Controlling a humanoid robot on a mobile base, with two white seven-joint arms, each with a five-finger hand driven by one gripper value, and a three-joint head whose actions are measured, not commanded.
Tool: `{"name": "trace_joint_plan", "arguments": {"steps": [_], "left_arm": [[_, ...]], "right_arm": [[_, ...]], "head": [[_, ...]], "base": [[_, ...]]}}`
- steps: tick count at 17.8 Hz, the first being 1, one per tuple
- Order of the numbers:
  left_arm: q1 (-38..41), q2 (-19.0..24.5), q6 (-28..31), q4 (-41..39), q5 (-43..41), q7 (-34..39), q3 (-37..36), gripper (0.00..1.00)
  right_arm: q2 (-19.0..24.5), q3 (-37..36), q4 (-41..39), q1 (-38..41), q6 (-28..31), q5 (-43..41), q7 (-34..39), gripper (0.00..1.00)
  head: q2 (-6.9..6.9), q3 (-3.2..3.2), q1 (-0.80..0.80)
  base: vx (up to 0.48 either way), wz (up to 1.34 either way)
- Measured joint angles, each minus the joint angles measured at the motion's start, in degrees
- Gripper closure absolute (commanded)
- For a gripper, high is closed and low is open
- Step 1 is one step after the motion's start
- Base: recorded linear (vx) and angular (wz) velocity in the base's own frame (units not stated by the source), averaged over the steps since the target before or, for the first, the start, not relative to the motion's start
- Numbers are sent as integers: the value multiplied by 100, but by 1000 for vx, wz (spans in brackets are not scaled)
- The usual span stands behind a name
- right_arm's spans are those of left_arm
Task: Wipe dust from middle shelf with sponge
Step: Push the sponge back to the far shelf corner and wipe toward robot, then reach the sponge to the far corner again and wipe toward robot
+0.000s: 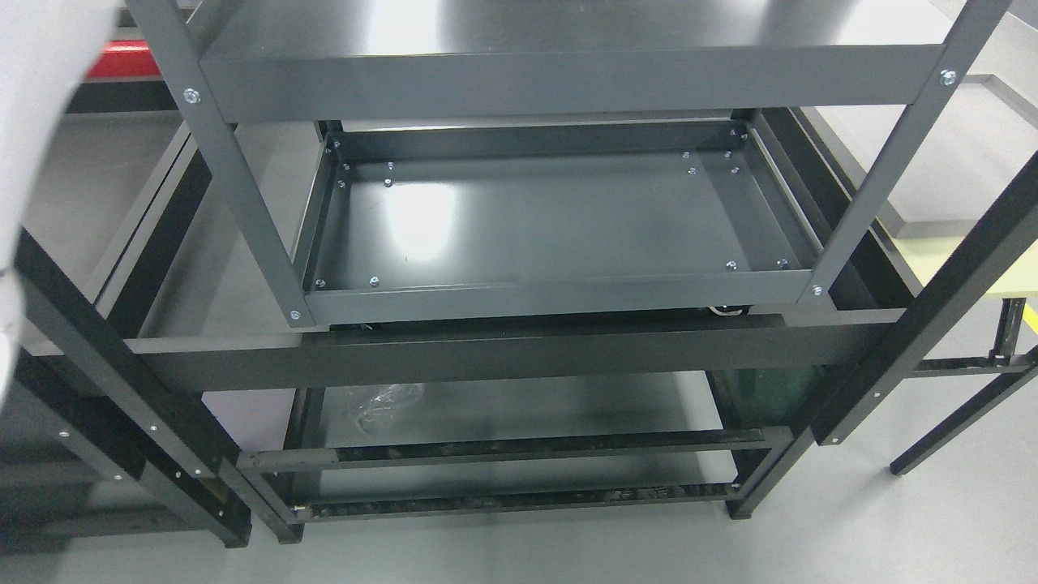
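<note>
A dark grey metal cart fills the head view. Its upper shelf (568,81) runs across the top of the picture. Below it lies a tray-like shelf (551,219) with a raised rim and a bare, shiny floor. No sponge shows anywhere. No robot hand shows. A white blurred shape (40,162) covers the left edge, and I cannot tell what it is.
The cart stands on a black frame rack whose front beam (519,353) crosses the middle. A crumpled clear plastic bag (381,401) lies on a lower level. A red object (122,58) is at the far left, and a pale table (1005,280) at the right.
</note>
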Motion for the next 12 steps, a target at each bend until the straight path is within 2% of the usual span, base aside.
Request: {"name": "trace_joint_plan", "arguments": {"steps": [2,6,12], "left_arm": [[-109,-343,72,263,-163,328,-363,100],[-135,-851,203,648,-352,544,-1101,100],[157,-1319,236,995,-659,572,-1854,100]], "right_arm": [[0,0,0,0,0,0,0,0],[0,0,0,0,0,0,-16,0],[0,0,0,0,0,0,-26,0]], "head": [[0,0,0],[0,0,0],[0,0,0]], "base": [[0,0],[0,0],[0,0]]}}
